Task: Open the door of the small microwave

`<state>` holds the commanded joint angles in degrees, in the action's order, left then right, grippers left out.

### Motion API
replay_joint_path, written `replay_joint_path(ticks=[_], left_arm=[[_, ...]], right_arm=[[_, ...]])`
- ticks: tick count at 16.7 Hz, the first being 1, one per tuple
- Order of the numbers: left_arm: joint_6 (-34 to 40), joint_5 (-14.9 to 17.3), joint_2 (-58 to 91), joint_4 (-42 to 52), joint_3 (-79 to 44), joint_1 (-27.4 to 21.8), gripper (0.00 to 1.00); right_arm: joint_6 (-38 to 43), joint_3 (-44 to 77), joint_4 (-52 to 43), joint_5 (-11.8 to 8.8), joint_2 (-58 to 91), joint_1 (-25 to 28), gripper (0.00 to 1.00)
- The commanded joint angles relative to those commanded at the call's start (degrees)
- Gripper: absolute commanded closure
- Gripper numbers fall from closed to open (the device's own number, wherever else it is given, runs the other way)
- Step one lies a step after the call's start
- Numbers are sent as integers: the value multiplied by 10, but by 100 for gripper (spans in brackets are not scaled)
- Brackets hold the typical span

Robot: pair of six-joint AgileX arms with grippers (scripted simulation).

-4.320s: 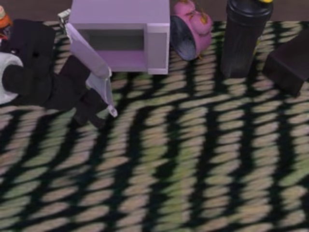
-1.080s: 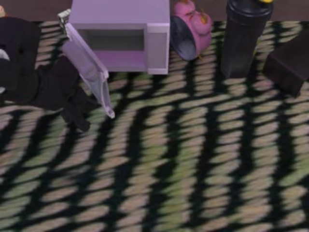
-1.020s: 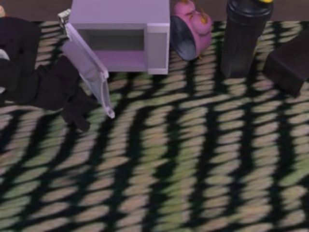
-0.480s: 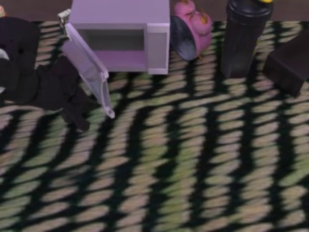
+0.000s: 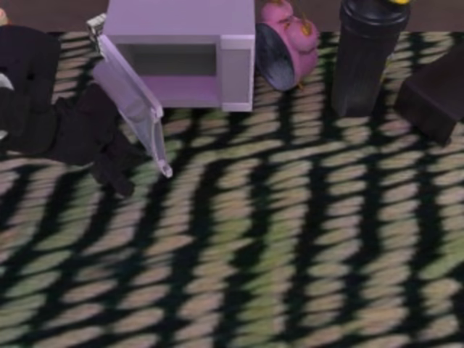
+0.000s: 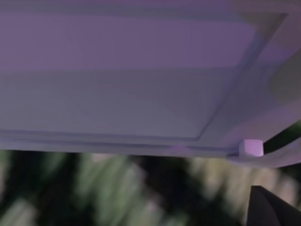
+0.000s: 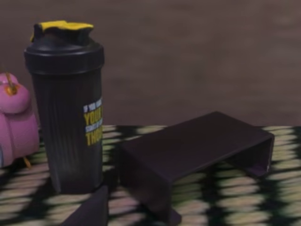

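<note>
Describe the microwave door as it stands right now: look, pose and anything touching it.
The door is a flat, pale lavender-white panel with a greyish translucent window and a white bar handle on its free edge. It stands swung wide open, hinged at the small microwave's left front corner, angling out over the patterned mat. The left gripper sits close beside its outer face near the handle; contact cannot be confirmed.

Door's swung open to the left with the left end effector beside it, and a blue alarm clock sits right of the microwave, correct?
One slip: the alarm clock is pink, not blue, as the top view shows. The rest holds: the door stands swung open to the left of the microwave, with the left end effector beside it.
</note>
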<state>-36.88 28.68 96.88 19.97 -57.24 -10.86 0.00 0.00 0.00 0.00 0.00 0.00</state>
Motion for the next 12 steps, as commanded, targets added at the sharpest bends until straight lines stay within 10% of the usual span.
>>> replay_joint_path(ticks=[5,12], left_arm=[[0,0,0,0,0,0,100],[0,0,0,0,0,0,47]], right_arm=[[0,0,0,0,0,0,0],[0,0,0,0,0,0,0]])
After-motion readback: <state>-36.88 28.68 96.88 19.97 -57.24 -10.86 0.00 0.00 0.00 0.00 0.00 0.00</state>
